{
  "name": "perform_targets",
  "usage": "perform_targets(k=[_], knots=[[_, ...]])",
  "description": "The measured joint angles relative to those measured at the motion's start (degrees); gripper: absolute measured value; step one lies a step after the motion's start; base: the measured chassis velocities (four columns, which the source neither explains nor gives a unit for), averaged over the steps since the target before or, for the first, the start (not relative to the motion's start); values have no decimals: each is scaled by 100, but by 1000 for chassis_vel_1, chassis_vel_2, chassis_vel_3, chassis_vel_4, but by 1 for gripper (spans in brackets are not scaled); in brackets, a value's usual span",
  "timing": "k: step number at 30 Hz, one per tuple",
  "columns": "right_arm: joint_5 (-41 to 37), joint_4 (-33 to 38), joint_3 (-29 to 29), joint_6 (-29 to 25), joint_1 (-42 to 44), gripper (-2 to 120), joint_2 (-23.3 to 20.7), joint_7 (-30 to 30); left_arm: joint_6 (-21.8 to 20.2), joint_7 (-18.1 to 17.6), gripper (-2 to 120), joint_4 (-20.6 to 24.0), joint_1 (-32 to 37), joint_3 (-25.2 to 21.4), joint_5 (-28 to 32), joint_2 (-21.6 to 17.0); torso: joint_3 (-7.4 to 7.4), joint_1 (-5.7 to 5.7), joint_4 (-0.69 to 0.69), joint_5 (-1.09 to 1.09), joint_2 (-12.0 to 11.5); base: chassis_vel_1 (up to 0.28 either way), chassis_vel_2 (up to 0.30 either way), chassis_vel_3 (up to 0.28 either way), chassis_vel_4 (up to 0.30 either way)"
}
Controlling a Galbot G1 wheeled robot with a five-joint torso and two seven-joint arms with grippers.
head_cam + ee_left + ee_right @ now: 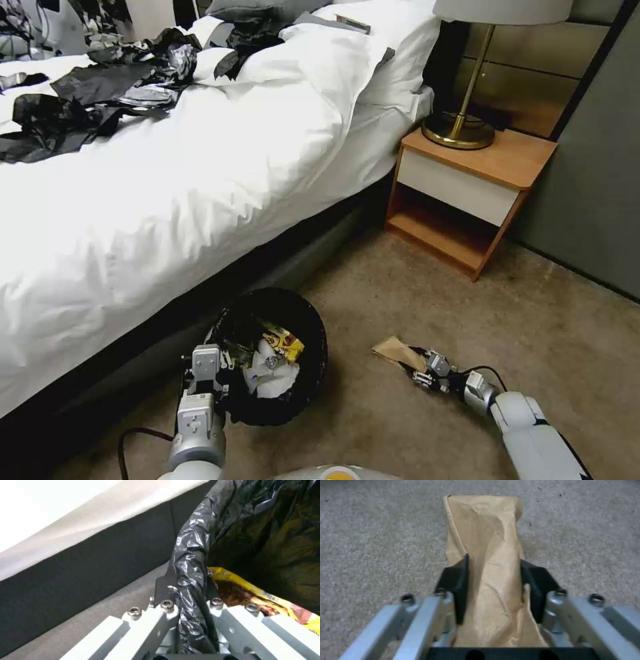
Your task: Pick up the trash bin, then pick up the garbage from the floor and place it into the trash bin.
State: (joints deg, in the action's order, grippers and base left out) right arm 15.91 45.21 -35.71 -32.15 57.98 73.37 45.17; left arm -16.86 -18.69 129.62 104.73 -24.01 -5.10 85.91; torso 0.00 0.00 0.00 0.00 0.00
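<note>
So my left gripper (pixel 186 597) is clamped on the rim of the trash bin (pixel 273 353), down at 7 o'clock by the bed (pixel 167 200), tissues and a yellow wrapper (pixel 285 341) already inside. My right gripper (pixel 495 580) has its pads pinched around the brown paper bag (pixel 486 555) on the carpet (pixel 467 320) at 5 o'clock. Looks like the grab step; next I'd lift and swing it over the bin.

Brown paper bag (pixel 486 562), black bin liner (pixel 193 555)
</note>
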Motion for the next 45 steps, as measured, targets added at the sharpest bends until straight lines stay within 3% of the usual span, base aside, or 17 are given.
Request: perform_targets(k=[9,17,21,25,29,31,32,33,36,37,41,45], knots=[[-33,31,-21,-19,7,1,0,-33,6,-2,1,14,13,9,-14,8,0,0,1,0,0,0,0,0,0],[-324,146,12,-74,49,0,0,-147,14,-2,1,14,24,17,-36,-3,0,0,0,0,0,0,0,0,0],[-1454,631,260,-81,201,0,-4,-336,15,-2,1,14,20,26,-45,1,0,0,1,0,0,0,0,0,0],[-1857,1045,351,-90,334,0,-3,-470,15,-2,1,15,18,27,-46,-1,0,0,1,0,0,0,0,0,0],[-2180,1679,454,-46,546,0,-30,-594,15,-2,1,11,13,25,-44,-13,0,0,1,1,0,0,0,0,0],[-2672,2975,603,146,947,0,-110,-774,16,-2,1,-19,6,28,-44,-30,0,0,1,-1,0,0,0,0,0],[-2672,2975,603,146,947,0,-110,-774,16,-2,1,-19,6,28,-44,-30,0,0,1,-1,0,0,0,0,0],[-2973,3815,704,273,1194,0,-156,-885,20,-2,1,-54,8,51,-64,-57,0,0,-1,-2,0,0,0,0,0],[-3364,5124,936,468,1492,0,-230,-1090,25,-2,1,-87,8,64,-80,-67,0,0,1,-3,0,0,0,0,0],[-3364,5124,936,468,1492,0,-230,-1090,25,-2,1,-87,8,64,-80,-67,0,0,1,-3,0,0,0,0,0],[-3640,6397,1485,783,1811,0,-361,-1386,29,-2,1,-135,7,93,-117,-76,0,0,-1,-4,0,0,0,0,0],[-3643,6844,2117,927,2001,0,-518,-1611,30,-2,1,-144,11,104,-126,-92,0,0,1,-2,0,0,0,0,0]])
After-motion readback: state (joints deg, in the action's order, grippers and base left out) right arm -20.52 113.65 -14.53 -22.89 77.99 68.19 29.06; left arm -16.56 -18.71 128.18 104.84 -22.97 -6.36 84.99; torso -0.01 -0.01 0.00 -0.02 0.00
